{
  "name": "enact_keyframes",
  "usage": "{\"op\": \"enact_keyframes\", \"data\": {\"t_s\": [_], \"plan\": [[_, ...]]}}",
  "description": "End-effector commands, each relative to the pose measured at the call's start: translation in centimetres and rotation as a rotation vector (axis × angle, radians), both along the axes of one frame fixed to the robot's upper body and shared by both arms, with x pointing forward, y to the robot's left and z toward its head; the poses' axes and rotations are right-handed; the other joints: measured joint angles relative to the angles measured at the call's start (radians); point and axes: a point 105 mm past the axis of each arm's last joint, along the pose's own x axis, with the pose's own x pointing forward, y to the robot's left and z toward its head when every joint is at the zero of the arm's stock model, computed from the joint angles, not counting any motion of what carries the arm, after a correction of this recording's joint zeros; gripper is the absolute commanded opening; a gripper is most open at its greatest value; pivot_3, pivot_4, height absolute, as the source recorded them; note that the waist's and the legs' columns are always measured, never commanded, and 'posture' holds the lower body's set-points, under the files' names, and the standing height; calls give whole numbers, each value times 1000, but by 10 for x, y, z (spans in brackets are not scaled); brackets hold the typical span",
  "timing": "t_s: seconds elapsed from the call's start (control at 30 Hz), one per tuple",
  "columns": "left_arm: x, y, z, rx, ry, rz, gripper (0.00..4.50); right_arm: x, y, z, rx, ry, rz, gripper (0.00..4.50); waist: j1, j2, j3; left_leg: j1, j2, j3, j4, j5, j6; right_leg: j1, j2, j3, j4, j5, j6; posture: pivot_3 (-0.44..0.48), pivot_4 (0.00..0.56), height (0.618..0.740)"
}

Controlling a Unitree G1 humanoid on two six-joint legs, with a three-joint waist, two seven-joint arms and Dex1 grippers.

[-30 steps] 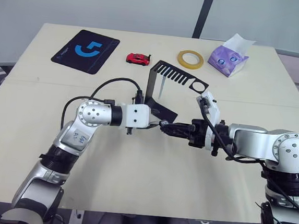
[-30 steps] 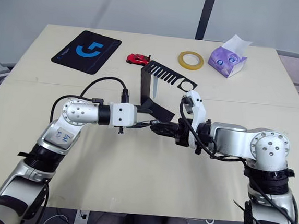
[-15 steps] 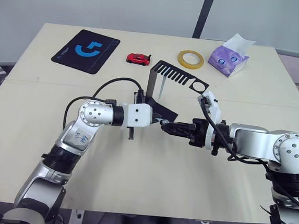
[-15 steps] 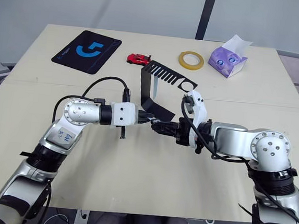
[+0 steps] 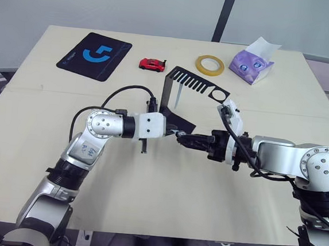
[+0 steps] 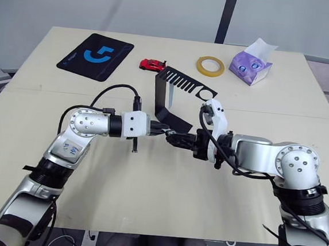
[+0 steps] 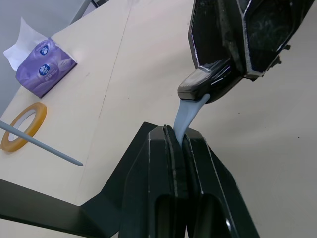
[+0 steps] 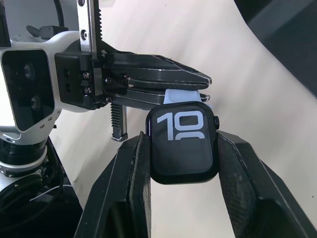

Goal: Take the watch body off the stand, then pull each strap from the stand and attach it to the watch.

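Counter: pale beige counter (image 5: 146, 202), smooth and matte, with a seam running across it; the near half is bare, open room.
Mouse pad: one flat black mouse pad (image 5: 94, 55) with a blue logo, at the far left corner.
Stand: one black sheet-metal stand (image 5: 175, 98), C-shaped, with a slotted comb top ending in a ring hole and its flat foot on the counter, just behind the two hands.
Tissue pack: one soft purple tissue pack (image 5: 251, 62) near the far right edge.
Tape roll: one yellow tape roll (image 5: 209, 65), lying flat.
Toy car: one red toy car (image 5: 152, 64), beside the stand's comb.
Right hand: right hand (image 8: 182, 148) clamped on the watch body (image 8: 182, 141), a dark rounded square with pale marks on its screen.
Left hand: left hand (image 7: 178, 144) clenched on a strap (image 7: 189, 112), pale blue-grey and flexible, whose end meets the watch body's edge.
Second strap: second strap (image 5: 179, 95) hanging from the comb.
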Motion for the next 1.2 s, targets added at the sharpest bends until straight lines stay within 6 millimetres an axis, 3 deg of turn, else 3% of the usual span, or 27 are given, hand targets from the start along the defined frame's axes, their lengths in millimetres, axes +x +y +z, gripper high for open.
{"op": "enact_keyframes", "data": {"t_s": [0.03, 0.63, 0.8, 0.97, 1.0, 1.2], "plan": [[-4, -5, 21, -46, -59, -43, 55, -5, 1, 3, 7, -12, 20, 1532, 0, 0, 0, 0, 0, 0, 0, 0, 0, 0, 0, 0, 0, 0, 0, 0, 150, 738], [-3, 0, 9, -33, 2, -14, 55, -9, 5, 10, 13, -41, 50, 1532, 0, 0, 0, 0, 0, 0, 0, 0, 0, 0, 0, 0, 0, 0, 0, 0, 150, 738], [-8, 22, 16, -37, 145, -14, 1757, -17, 2, 8, -148, -199, 118, 1532, -1, 0, 0, 0, 0, 0, 0, 0, 0, 0, 0, 0, 0, 0, 0, 0, 150, 738], [-36, 38, 36, -53, 379, -175, 4161, -31, 2, -2, -330, -422, 267, 1532, -3, 0, 0, -1, 1, -1, 0, 0, 0, -1, 1, 0, -1, 0, 0, 0, 150, 738], [-40, 38, 41, -56, 407, -199, 4469, -32, 2, -4, -358, -470, 293, 1532, 0, 0, 0, -1, 1, 0, 0, 0, 1, -1, 1, 0, -2, 0, 0, 0, 150, 738], [-55, 39, 47, 1, 440, -317, 4469, -42, 2, -7, -469, -757, 482, 1532, 6, 0, 0, -1, -2, 0, 1, -1, 1, 0, 1, 0, -3, 1, 1, 0, 150, 738]]}}
